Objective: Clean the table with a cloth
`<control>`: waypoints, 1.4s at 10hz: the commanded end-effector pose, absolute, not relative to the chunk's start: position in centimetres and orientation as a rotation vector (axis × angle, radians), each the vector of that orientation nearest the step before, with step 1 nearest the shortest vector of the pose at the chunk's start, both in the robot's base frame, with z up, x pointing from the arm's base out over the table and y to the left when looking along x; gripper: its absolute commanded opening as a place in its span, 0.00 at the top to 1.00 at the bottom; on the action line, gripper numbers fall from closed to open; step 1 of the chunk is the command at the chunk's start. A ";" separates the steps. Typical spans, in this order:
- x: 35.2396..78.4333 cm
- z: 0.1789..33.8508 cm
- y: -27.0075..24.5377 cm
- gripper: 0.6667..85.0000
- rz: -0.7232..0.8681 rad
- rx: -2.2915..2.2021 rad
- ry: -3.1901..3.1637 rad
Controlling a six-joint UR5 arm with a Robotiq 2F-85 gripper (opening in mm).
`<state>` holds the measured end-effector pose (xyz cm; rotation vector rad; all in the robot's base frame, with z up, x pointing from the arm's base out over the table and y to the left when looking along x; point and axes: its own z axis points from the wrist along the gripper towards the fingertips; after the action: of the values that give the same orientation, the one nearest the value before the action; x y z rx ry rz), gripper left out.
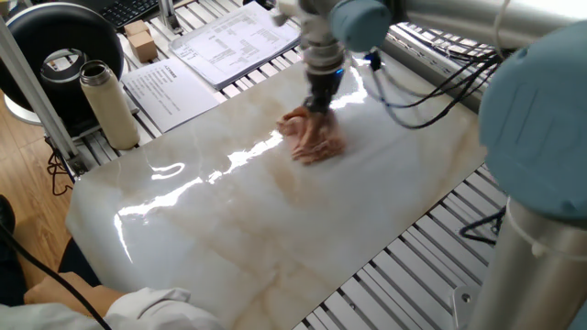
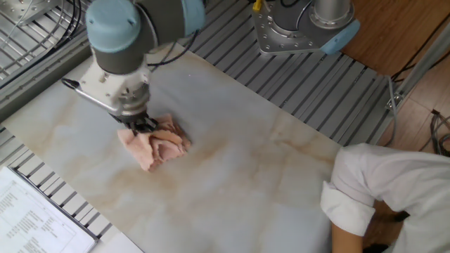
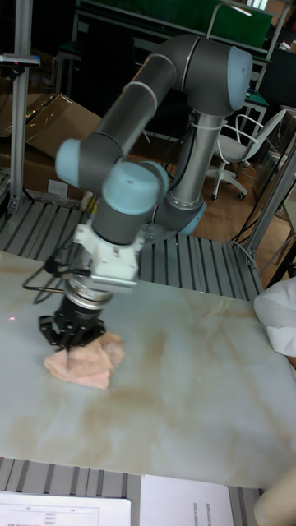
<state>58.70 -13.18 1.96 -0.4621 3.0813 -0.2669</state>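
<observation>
Arm reaches down, tool [image 2: 140, 125] vertical, pinching cloth [image 2: 155, 145] on table [image 2: 267, 183]

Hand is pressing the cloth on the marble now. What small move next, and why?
Probably keep the hand shut on the cloth and drag it across the table toward the wide bare stretch by the person's white sleeve. The cloth sits bunched near the paper sheets end, so most of the slab lies the other way.
</observation>
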 end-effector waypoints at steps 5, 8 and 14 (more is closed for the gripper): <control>57.0 2.7 -15.1 0.99 -0.160 -0.529 3.052; 59.0 3.2 -7.7 0.99 -0.163 -0.394 3.069; 58.2 4.3 -9.0 0.99 -0.161 -0.451 3.068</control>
<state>58.53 -7.15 3.56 -0.4124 3.0635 -0.1646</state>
